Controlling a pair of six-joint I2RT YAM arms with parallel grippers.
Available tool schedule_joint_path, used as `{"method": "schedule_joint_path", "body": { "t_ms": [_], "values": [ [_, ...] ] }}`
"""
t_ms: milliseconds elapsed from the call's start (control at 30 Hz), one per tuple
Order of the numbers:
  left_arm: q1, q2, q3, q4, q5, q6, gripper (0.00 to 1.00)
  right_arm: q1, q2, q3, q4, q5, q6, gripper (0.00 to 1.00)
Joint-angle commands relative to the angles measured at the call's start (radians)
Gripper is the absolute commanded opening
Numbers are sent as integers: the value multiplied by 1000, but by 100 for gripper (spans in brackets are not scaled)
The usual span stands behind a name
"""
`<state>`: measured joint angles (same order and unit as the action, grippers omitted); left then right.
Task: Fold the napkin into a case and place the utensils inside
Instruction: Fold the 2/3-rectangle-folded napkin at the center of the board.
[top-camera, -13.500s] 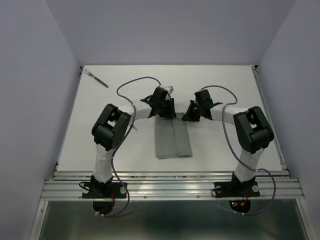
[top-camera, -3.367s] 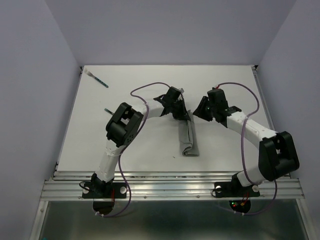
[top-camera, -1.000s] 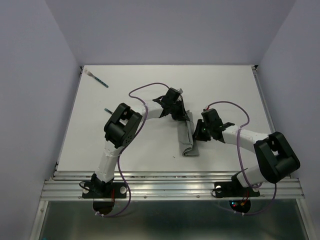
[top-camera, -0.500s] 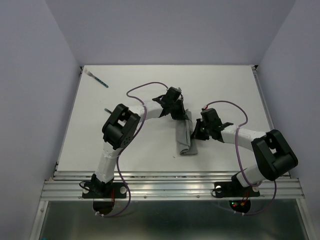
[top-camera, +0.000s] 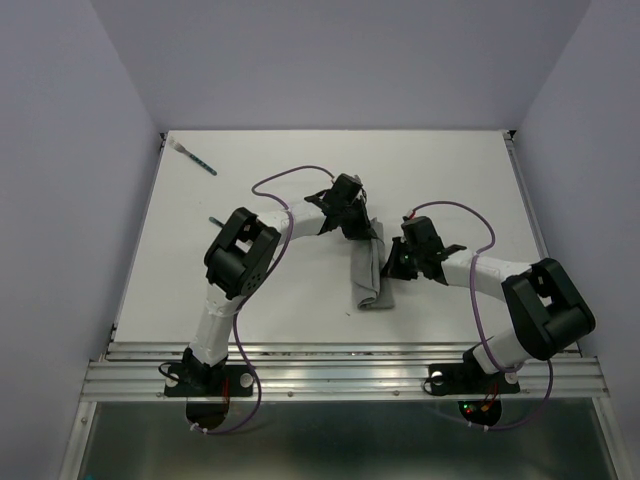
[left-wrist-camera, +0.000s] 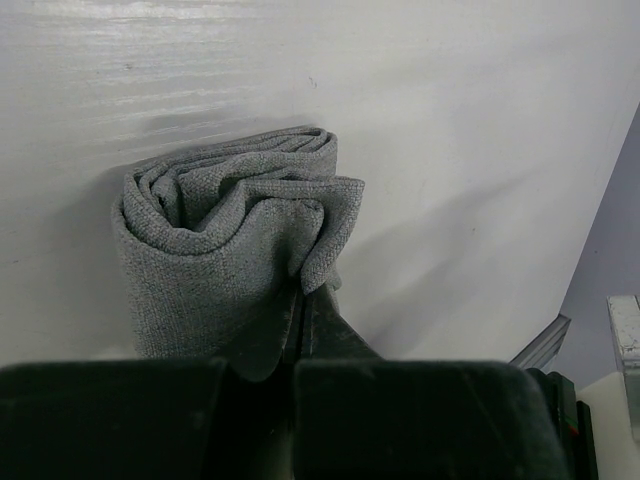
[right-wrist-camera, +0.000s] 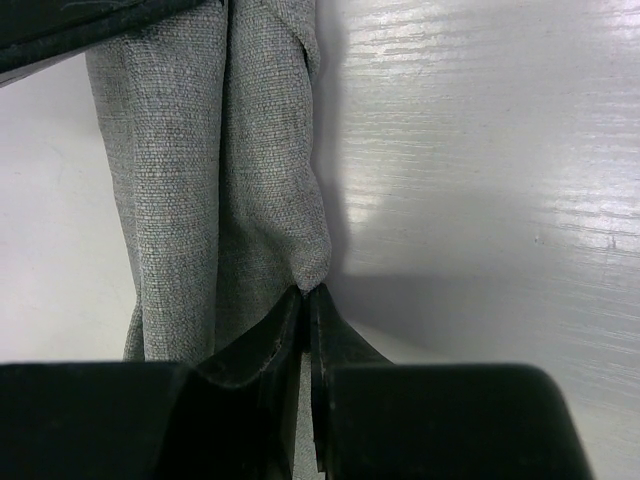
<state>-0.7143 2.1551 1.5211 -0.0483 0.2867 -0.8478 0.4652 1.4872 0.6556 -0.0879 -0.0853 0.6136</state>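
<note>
Since both jaws are pinched down on cloth, the fold is the fragile bit. Left gripper (left-wrist-camera: 300, 296) is closed on the far end of the napkin (top-camera: 366, 280), biting several bunched layers. Right gripper (right-wrist-camera: 308, 292) is closed on the napkin's right edge, about halfway along, with only a thin lip of cloth between the tips. Napkin lies centre of the table (top-camera: 470, 180) as a narrow strip running near-to-far, its near end curled over rather than flat. Risks: the right pinch is shallow, so a sideways pull likely slips it off and the top layer flops open. If the two arms move out of step, the strip twists or unrolls. On release, the curled layers may spring apart and leave no usable pocket. Both utensils sit well apart from the napkin, over on the left, so the fold has to hold unattended during the fetch. Count: one napkin, two grippers, probably two utensils. First utensil (top-camera: 196, 159) is plain in the far-left corner. Second utensil (top-camera: 215, 220) shows only a teal stub beside the left arm (top-camera: 240, 258), so I can't confirm its type.
</note>
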Motion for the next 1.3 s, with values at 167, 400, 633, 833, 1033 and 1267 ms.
{"method": "schedule_joint_path", "body": {
  "t_ms": [167,400,633,833,1033,1267],
  "values": [
    [-7,-72,59,30,9,-23,0,-3,36,1,-19,19,-14,9],
    [-7,-106,40,39,3,-30,0,-3,39,6,-21,16,-14,9],
    [-11,-77,65,41,12,-46,0,-3,31,7,-26,18,-9,9],
    [-17,-29,94,41,17,-59,0,-3,35,16,-29,16,-9,9],
    [-31,5,116,41,20,-54,0,6,42,22,-24,10,-5,9],
    [-42,49,123,41,17,-56,0,15,47,29,-23,9,6,9]
  ]
}}
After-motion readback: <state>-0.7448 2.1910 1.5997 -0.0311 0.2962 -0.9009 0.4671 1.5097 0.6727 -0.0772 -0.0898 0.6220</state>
